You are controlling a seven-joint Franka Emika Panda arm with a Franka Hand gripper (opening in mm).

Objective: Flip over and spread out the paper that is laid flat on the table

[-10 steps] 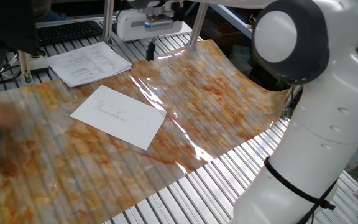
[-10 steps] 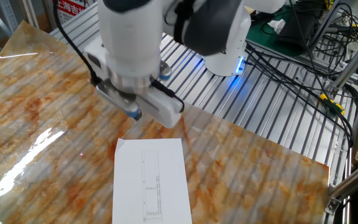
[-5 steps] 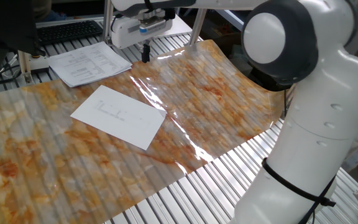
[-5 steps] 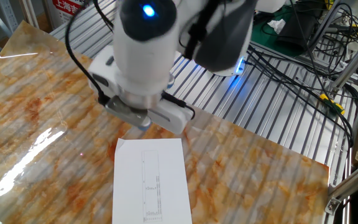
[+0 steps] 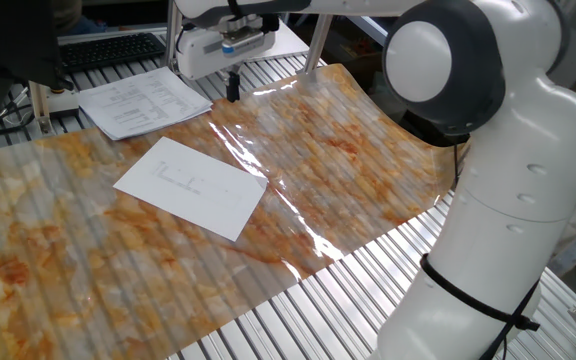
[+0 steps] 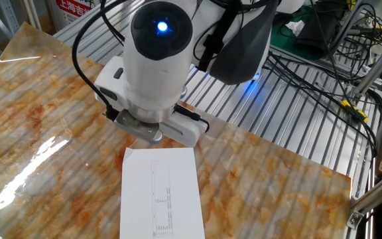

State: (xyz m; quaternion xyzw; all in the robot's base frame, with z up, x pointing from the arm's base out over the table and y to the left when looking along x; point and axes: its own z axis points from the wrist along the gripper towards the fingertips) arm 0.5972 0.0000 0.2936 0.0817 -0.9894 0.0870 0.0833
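Observation:
The paper (image 5: 193,186) is a thin white sheet lying flat on the table (image 5: 368,170), on its orange-and-grey marbled cover, with a few faint printed lines facing up. It also shows in the other fixed view (image 6: 161,192), print side up. My gripper (image 5: 234,90) hangs high above the paper and apart from it. Its dark fingers (image 5: 233,84) look pressed together and hold nothing. In the other fixed view the arm's wrist (image 6: 158,60) hides the fingers.
A stack of densely printed pages (image 5: 143,100) lies at the back left, with a black keyboard (image 5: 108,48) behind it. Bare metal slats (image 5: 348,300) run along the front right. The robot's white base (image 5: 508,230) stands at the right. Cables (image 6: 323,73) lie on the slats.
My gripper has shifted a little to the left high above the paper. A dark blur at the left edge is gone. The paper has not moved.

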